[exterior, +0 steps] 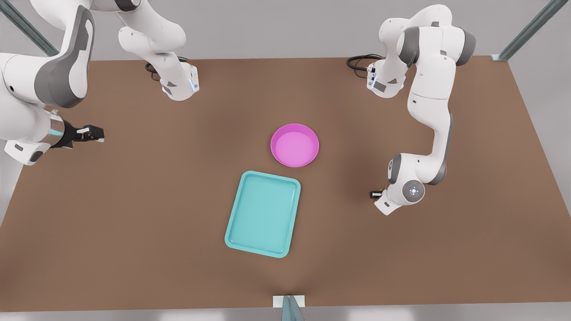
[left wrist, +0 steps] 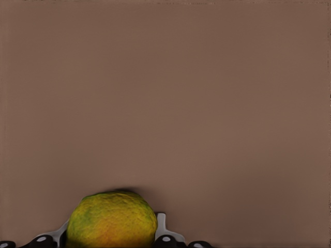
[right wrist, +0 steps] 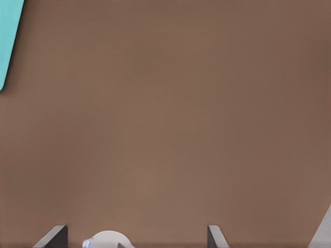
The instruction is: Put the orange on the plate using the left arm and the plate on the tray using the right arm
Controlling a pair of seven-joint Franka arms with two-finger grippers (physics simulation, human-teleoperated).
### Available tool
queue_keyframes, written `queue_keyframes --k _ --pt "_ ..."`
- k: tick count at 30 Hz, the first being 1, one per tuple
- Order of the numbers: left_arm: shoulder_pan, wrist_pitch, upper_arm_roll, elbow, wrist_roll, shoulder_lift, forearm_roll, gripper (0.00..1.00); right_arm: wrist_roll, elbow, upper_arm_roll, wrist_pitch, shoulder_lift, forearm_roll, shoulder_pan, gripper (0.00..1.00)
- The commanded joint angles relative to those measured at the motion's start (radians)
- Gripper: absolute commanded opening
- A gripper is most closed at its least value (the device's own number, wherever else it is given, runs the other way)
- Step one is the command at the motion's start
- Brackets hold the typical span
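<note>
— Two grippers; where do we see them?
— Our left gripper point(exterior: 377, 194), right of centre in the front view, sits low on the table point(exterior: 134, 200), clamped on the orange point(left wrist: 111, 219). Our right gripper point(exterior: 91, 133) waits at far left, jaws apart.
— Between them?
— The plate point(exterior: 273, 145) mid-frame, the tray point(exterior: 263, 214) just below, not touching.

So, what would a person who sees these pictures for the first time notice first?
Most likely the bright pink plate in the middle of the brown table, with the turquoise tray beside it, nearer the camera, both empty. Next comes the yellow-green orange, clamped in the left gripper, at the front view's right. The right gripper waits open at the front view's left.
</note>
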Motion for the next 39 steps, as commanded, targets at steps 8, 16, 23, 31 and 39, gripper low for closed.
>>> queue_keyframes --k 8,16,23,31,39 --pt "-0.285 -0.348 -0.146 0.059 -0.458 -0.166 -0.023 0.61 -0.009 -0.003 -0.001 0.0 0.0 0.001 -0.005 1.0" --pt "-0.4 -0.317 -0.365 0.042 -0.752 -0.13 -0.034 0.62 -0.009 -0.013 -0.001 0.007 0.001 0.001 -0.005 1.0" --pt "-0.4 -0.27 -0.364 0.031 -0.743 -0.089 -0.032 1.0 -0.009 -0.013 -0.001 0.007 0.006 0.001 -0.007 1.0" --pt "-0.376 -1.196 0.366 0.563 -0.2 -0.406 -0.078 1.0 0.224 -0.317 0.149 0.37 -0.017 0.176 0.002 1.0" --pt "0.113 -0.923 0.015 0.523 -0.084 -0.465 -0.019 1.0 0.711 -0.533 0.332 0.918 0.139 0.371 0.169 1.0"
